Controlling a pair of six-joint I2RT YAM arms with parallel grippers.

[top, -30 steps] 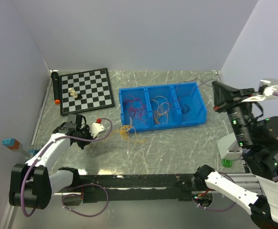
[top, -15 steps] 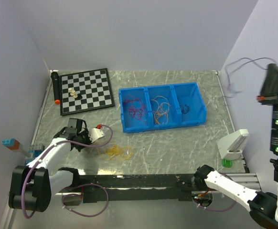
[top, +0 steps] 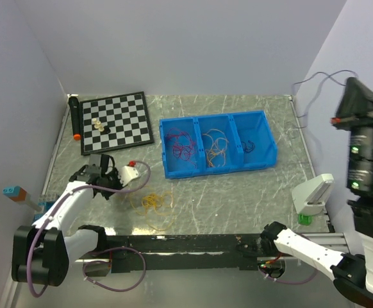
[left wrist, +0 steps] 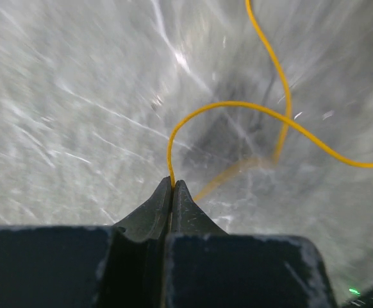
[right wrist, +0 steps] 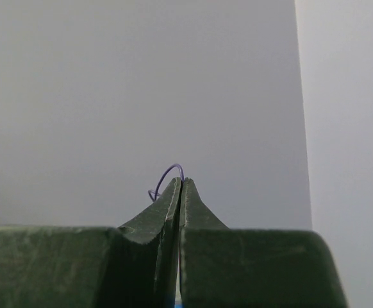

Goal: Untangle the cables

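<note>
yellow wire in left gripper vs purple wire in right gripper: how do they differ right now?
The thin yellow wire lies in loose loops on the table; the thin purple wire hangs in mid-air. The left gripper pinches the yellow one low over the table; the right gripper holds the purple one raised high. Shared: both thin, each clamped in shut jaws.
</note>
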